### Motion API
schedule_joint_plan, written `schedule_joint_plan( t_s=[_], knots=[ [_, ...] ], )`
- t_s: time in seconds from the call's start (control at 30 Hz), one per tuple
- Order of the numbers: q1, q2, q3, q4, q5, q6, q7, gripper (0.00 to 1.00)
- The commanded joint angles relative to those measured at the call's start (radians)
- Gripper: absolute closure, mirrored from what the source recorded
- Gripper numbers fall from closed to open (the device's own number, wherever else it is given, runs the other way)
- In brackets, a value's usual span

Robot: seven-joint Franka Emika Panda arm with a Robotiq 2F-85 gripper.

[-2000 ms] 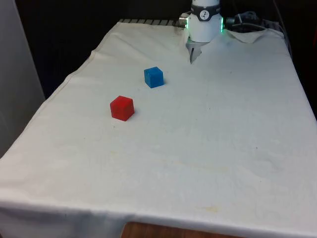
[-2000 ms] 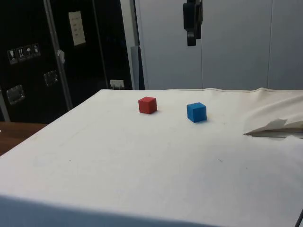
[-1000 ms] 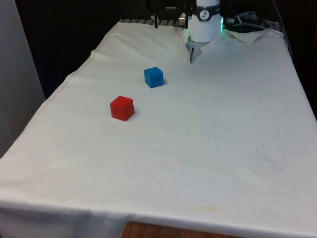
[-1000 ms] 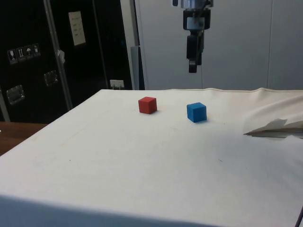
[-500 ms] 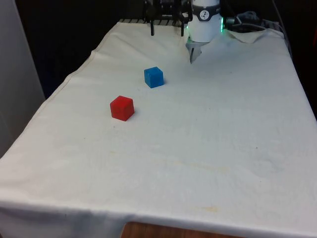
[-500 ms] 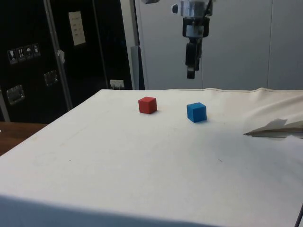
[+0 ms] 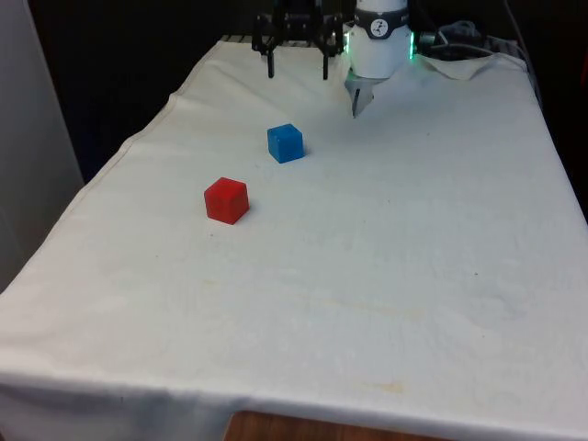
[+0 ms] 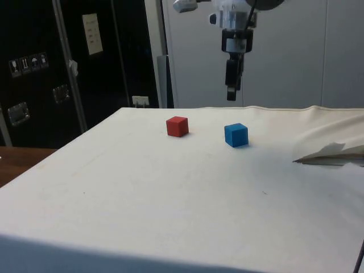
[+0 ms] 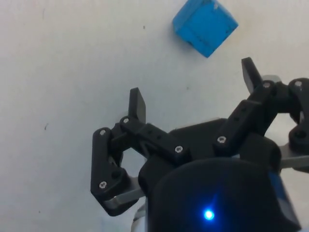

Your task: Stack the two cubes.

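End effector (image 7: 296, 72) spread wide, empty, above blue cube (image 7: 286, 143).

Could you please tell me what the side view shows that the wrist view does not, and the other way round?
The side view alone shows the red cube resting apart from the blue cube, and the gripper hanging well above the white cloth. The wrist view alone shows the jaws spread wide with nothing between them. Both show the blue cube, the gripper and the cloth.
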Motion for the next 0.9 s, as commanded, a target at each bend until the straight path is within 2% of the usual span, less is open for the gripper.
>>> schedule_joint_plan(
  t_s=[0.0,0.17,0.2,0.23,0.5,0.53,0.57,0.8,0.83,0.87],
  knots=[
    [0.009,0.009,-0.013,-0.004,0.021,0.028,-0.032,0.00],
    [0.010,0.044,-0.019,-0.009,0.040,0.088,-0.090,0.00],
    [0.001,0.049,-0.014,0.000,0.025,0.073,-0.073,0.00],
    [0.010,0.049,-0.019,-0.010,0.042,0.097,-0.099,0.00],
    [0.012,0.089,-0.018,-0.027,0.054,0.170,-0.173,0.00],
    [0.001,0.095,-0.014,-0.019,0.035,0.156,-0.156,0.00],
    [0.012,0.093,-0.018,-0.029,0.055,0.177,-0.181,0.00],
    [0.016,0.124,-0.016,-0.036,0.062,0.221,-0.238,0.00],
    [0.003,0.134,-0.014,-0.025,0.035,0.208,-0.219,0.00],
    [0.016,0.128,-0.016,-0.037,0.063,0.225,-0.245,0.00]
  ],
)
